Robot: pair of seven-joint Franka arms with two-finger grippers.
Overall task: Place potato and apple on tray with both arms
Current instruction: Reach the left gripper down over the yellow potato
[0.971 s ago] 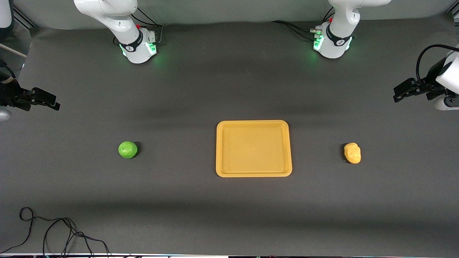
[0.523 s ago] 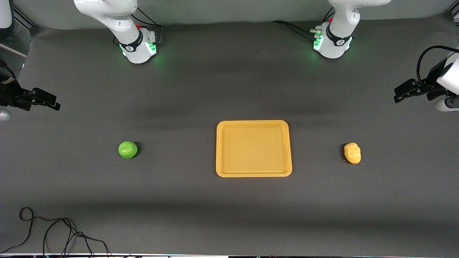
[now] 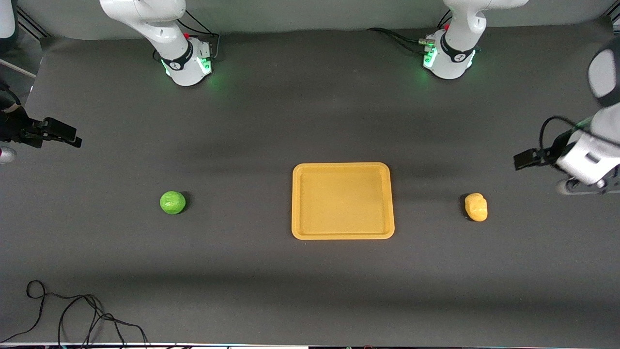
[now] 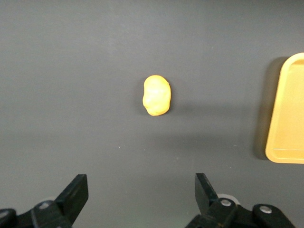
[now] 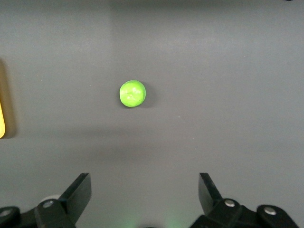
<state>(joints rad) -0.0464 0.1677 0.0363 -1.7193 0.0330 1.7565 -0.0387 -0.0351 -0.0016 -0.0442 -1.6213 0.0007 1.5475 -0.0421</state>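
Front view: the tray (image 3: 343, 200) sits mid-table, bare. The apple (image 3: 173, 202) lies at its nine o'clock toward the right arm's end, well apart; the potato (image 3: 476, 207) lies at its three o'clock toward the left arm's end, also well apart. The left gripper (image 3: 525, 159) hangs over bare table at about one o'clock from the potato. The right gripper (image 3: 68, 137) hangs over the table edge at about ten o'clock from the apple.

Left wrist view: the left gripper (image 4: 141, 194) has its fingers spread wide and holds nothing. The potato (image 4: 156, 95) is a lumpy, pale yellow-orange oblong; its uneven sides could probably let it twist out of a pinch.

Right wrist view: the right gripper (image 5: 145, 192) is likewise wide apart and empty. The apple (image 5: 132, 93) is a round, bright-green, faceted ball; nudged off-centre, it may well roll away.
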